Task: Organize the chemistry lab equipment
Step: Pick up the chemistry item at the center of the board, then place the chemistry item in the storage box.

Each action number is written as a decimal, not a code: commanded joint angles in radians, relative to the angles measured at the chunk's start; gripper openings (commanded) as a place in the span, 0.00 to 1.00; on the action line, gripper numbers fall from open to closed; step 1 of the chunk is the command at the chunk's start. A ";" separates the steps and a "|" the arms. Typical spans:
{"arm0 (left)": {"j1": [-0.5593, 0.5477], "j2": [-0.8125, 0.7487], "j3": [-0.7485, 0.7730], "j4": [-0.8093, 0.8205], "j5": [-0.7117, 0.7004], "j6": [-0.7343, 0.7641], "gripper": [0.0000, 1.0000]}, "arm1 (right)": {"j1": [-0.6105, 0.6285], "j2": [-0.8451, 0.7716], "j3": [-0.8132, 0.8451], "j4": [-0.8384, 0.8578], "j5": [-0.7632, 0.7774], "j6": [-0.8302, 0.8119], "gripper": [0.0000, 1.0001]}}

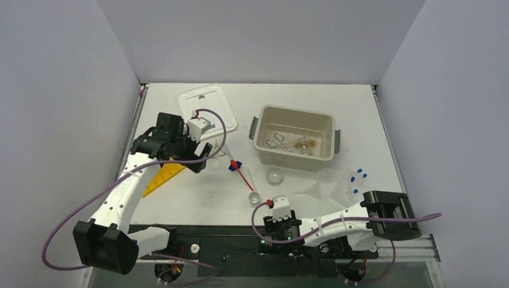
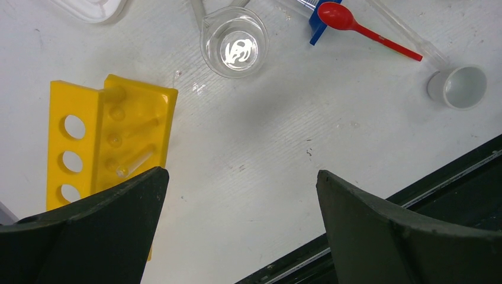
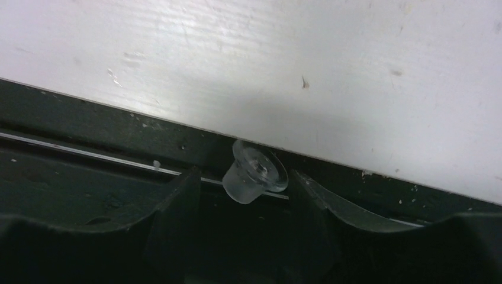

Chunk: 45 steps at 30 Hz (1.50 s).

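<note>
My left gripper (image 2: 243, 177) hangs open over bare table, with nothing between its fingers. Just left of it lies the yellow holed tube rack (image 2: 112, 139), with a clear tube lying on it. Further out are a clear beaker (image 2: 234, 47), a red spoon (image 2: 355, 26) lying across the blue base of a clear measuring cylinder, and a small white cup (image 2: 465, 87). My right gripper (image 3: 244, 176) points down at the black rail along the table's near edge. It is open, and a small clear glass stopper (image 3: 254, 171) lies between its fingertips, not pinched.
A beige tub (image 1: 262, 131) at the back middle holds metal tongs (image 1: 277, 143) and a glass piece (image 1: 304, 144). A white lid (image 1: 207, 102) lies at the back left. A glass dish (image 1: 275, 176) sits mid-table, and blue-capped vials (image 1: 355, 180) lie at the right.
</note>
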<state>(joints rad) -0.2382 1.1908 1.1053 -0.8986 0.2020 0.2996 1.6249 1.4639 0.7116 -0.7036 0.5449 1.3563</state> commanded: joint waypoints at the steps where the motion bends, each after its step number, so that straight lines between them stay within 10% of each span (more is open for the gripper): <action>1: 0.004 -0.031 0.020 0.006 0.010 0.010 0.97 | 0.027 0.003 -0.057 0.047 -0.054 0.113 0.52; 7: 0.004 -0.015 0.027 0.012 0.015 -0.004 0.97 | 0.041 0.000 -0.068 0.071 -0.050 0.118 0.45; 19: 0.004 -0.014 0.008 0.017 0.001 0.006 0.97 | 0.041 -0.013 -0.036 0.079 0.018 0.053 0.00; 29: 0.004 -0.017 0.022 0.010 0.009 0.003 0.97 | 0.037 -0.318 0.171 -0.175 0.206 -0.094 0.00; 37: 0.005 0.006 0.016 0.009 0.010 -0.001 0.97 | -0.469 -0.464 0.382 -0.159 0.081 -0.528 0.00; 45: 0.005 0.017 0.016 0.003 0.012 -0.014 0.97 | -1.020 -0.174 0.533 0.006 -0.135 -0.791 0.00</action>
<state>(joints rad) -0.2382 1.2121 1.1053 -0.9031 0.2024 0.2970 0.7517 1.1381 1.1839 -0.7990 0.5434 0.7456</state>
